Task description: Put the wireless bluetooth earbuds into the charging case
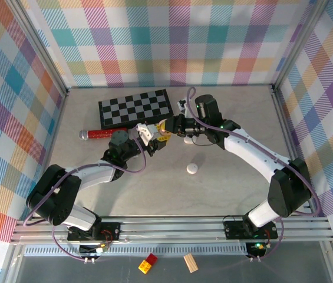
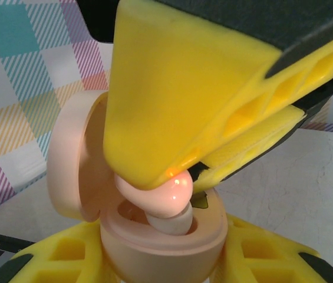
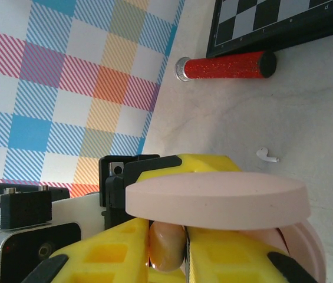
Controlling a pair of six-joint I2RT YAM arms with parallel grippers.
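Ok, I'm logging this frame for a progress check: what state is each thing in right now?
pink charging case: lid open, gripped by left end effector
pink earbud: pinched in right end effector, stem partly in the case
white earbud: loose on the table
white case: on the table, looks shut
red tube: lying on its side

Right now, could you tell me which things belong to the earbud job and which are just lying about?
Job: pink case in left gripper; pink bud in right gripper; white bud; white case, probably.
Lying about: chessboard; red tube; brick; wooden block.
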